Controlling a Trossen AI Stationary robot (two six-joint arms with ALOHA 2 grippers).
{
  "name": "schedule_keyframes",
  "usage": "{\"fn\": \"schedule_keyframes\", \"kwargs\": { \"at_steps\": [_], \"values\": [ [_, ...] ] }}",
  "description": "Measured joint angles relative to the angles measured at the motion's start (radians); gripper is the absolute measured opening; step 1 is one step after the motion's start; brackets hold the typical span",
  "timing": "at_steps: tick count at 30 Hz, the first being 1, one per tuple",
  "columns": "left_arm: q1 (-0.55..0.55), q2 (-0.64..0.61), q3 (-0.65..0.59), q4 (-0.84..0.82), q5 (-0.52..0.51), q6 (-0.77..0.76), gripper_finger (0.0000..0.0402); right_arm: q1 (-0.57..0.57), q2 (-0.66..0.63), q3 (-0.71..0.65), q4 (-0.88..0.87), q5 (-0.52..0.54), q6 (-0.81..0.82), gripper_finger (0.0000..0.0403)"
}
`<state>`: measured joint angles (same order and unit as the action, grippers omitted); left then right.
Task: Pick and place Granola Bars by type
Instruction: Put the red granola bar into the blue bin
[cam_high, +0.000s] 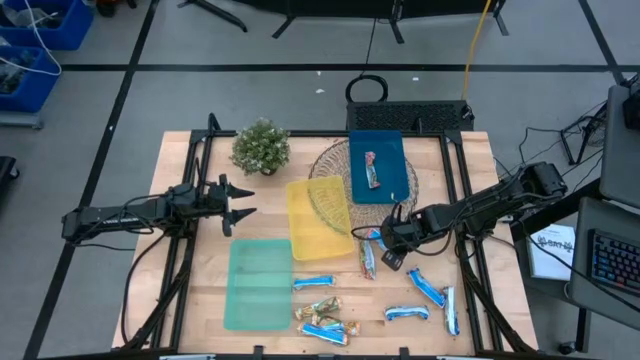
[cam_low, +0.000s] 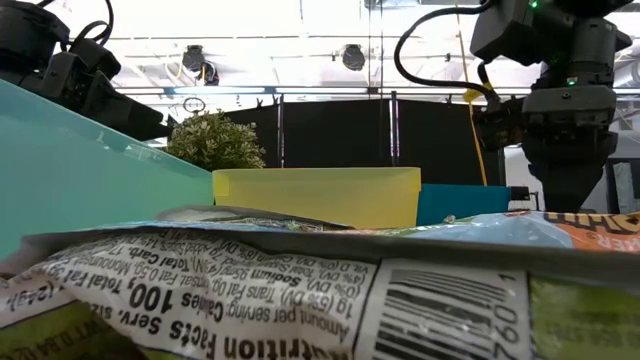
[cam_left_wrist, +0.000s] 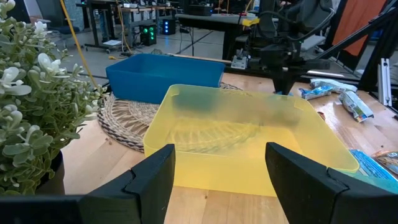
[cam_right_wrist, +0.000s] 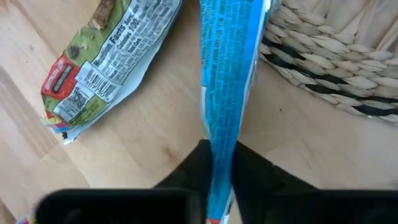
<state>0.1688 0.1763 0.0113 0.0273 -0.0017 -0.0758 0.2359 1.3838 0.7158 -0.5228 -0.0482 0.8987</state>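
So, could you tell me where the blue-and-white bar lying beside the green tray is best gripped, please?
Probably at its middle, across the narrow width, coming straight down. The blue-and-white bar lies flat, its end toward the green tray, and both long edges look free to close on.

On the tabletop (cam_high: 200, 300) three trays run in a diagonal: one tray (cam_high: 259, 284) front left, one (cam_high: 318, 220) in the middle, one (cam_high: 377, 166) at the back holding a bar (cam_high: 372, 170) and resting on a mat (cam_high: 330, 160). A plant (cam_high: 261, 147) stands behind the middle tray. Loose bars (cam_high: 322, 322) lie along the front, right of the front tray.
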Motion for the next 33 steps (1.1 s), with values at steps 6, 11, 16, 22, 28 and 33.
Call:
{"fn": "schedule_keyframes", "kwargs": {
  "at_steps": [6,11,16,22,28,33],
  "values": [
    [0.000,0.000,0.000,0.000,0.000,0.000,0.0255,0.000,0.000,0.000,0.000,0.003,-0.024,0.0015],
    [0.000,0.000,0.000,0.000,0.000,0.000,0.0255,0.000,-0.001,0.000,0.000,0.019,-0.047,0.0006],
    [0.000,0.000,0.000,0.000,0.000,0.000,0.0255,0.002,-0.021,0.000,-0.002,0.059,-0.076,0.0004],
    [0.000,0.000,0.000,0.000,0.000,0.000,0.0255,0.006,-0.048,0.000,-0.004,0.144,-0.117,0.0003],
    [0.000,0.000,0.000,0.000,0.000,0.000,0.0255,0.015,-0.049,0.000,0.011,0.208,-0.193,0.0003],
    [0.000,0.000,0.000,0.000,0.000,0.000,0.0255,0.015,-0.049,0.000,0.073,0.233,-0.245,0.0002]
  ]
}}
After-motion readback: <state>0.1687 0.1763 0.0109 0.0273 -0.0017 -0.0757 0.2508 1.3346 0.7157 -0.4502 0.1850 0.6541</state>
